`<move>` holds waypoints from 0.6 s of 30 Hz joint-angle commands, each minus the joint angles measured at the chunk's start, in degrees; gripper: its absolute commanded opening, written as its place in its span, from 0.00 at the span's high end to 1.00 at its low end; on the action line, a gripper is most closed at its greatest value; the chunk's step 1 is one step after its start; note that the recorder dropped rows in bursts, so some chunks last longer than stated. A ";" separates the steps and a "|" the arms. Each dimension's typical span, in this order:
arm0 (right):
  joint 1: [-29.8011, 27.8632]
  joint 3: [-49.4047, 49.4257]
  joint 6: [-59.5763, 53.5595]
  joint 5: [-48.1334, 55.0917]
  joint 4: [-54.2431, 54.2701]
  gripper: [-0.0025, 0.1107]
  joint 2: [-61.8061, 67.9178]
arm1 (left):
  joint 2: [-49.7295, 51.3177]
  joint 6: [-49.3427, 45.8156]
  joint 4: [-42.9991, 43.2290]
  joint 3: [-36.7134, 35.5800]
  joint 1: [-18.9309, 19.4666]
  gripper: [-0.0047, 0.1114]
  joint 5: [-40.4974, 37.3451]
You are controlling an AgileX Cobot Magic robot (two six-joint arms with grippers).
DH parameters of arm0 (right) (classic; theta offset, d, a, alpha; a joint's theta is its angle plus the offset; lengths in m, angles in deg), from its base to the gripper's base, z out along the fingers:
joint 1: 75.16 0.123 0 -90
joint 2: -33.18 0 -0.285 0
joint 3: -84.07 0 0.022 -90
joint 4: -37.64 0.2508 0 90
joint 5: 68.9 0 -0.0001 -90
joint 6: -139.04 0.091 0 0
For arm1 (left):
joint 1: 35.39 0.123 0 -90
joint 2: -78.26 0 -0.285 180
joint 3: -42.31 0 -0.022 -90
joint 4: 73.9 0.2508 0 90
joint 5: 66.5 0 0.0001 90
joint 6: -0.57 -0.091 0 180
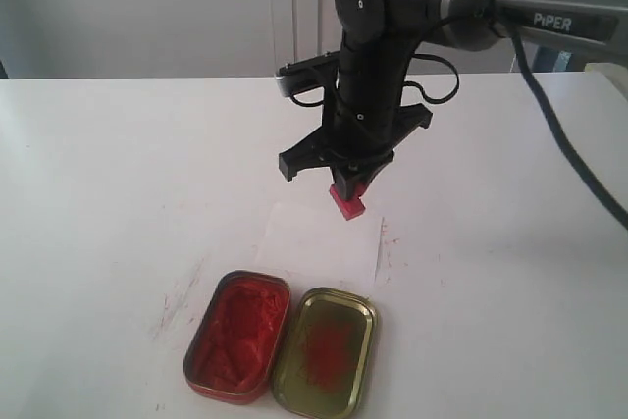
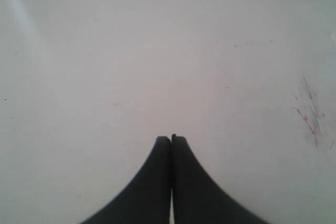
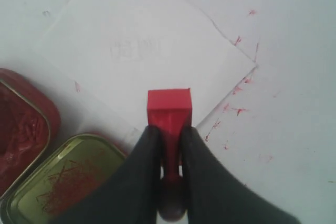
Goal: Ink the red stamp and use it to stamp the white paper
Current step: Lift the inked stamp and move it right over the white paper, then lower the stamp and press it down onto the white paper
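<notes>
My right gripper (image 1: 349, 183) is shut on the red stamp (image 1: 346, 202), its fingers clamped on the stamp's narrow handle. The stamp (image 3: 168, 109) hangs base down, a little above the far right part of the white paper (image 1: 322, 243). In the right wrist view the white paper (image 3: 142, 61) carries a faint grey print mark and lies beyond the stamp's square base. My left gripper (image 2: 171, 139) is shut with nothing in it, over bare white table, and does not show in the exterior view.
A rounded rectangular tin of red ink (image 1: 238, 334) sits at the front of the table, and its gold lid (image 1: 325, 350) with red smears lies right beside it. Red ink specks (image 3: 239, 109) dot the white table (image 1: 118, 193) by the paper's edge.
</notes>
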 commanded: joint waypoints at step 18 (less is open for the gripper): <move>-0.16 -2.44 -0.89 -2.59 6.78 0.98 6.94 | -0.28 0.00 0.05 -0.27 0.03 0.96 0.28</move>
